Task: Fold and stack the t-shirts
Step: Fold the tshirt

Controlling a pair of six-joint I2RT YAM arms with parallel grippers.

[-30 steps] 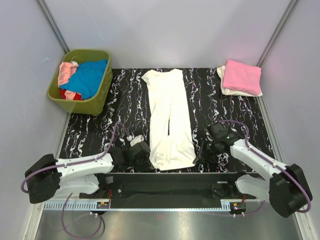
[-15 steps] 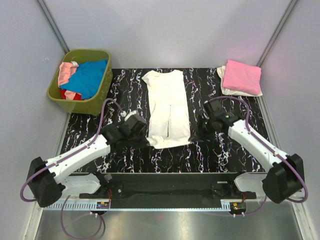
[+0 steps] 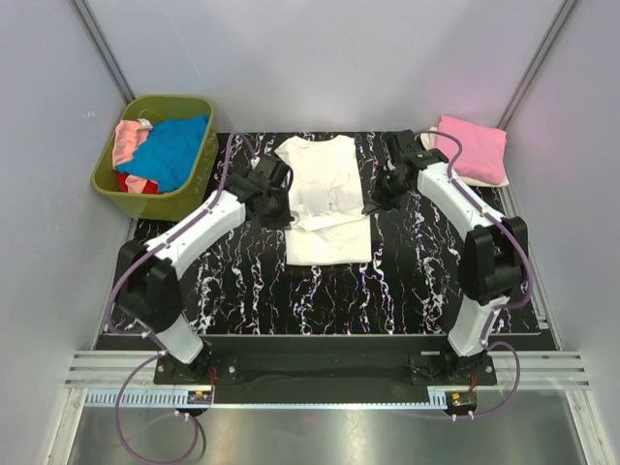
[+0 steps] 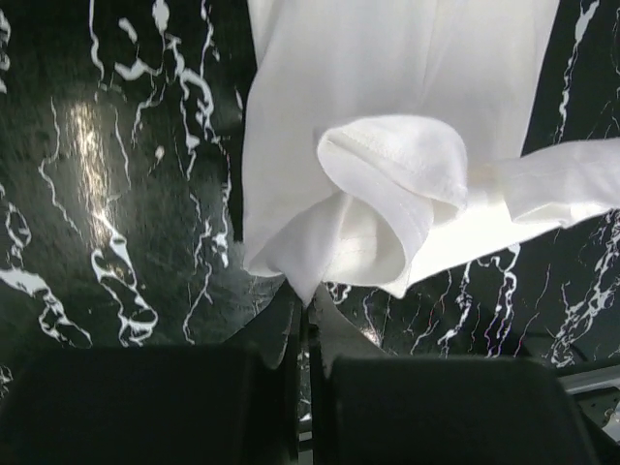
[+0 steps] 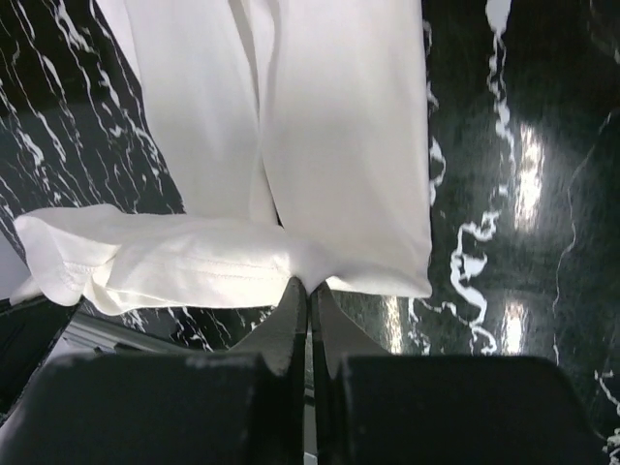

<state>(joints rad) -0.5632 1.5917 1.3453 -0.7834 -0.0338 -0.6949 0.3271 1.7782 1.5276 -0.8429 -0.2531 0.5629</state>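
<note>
A cream t-shirt [image 3: 329, 242] lies lengthwise mid-table, its lower part lifted and doubled back over the upper part. My left gripper [image 3: 284, 206] is shut on the hem's left corner, and the left wrist view shows the cloth [image 4: 387, 97] bunched at the left gripper's fingertips [image 4: 308, 300]. My right gripper [image 3: 371, 201] is shut on the hem's right corner; in the right wrist view the shirt [image 5: 339, 126] hangs from the pinched right gripper [image 5: 310, 286]. A folded pink t-shirt [image 3: 470, 147] rests on a folded cream one [image 3: 433, 160] at the back right.
An olive-green basket [image 3: 108, 184] at the back left holds blue [image 3: 174, 150], pink [image 3: 126, 140] and red [image 3: 126, 181] shirts. The black marbled tabletop [image 3: 417, 281] runs between grey walls on both sides.
Both arms have swept from the near edge toward the far end, carrying the hem up over the shirt. The shirt is now partway through being folded in half.
</note>
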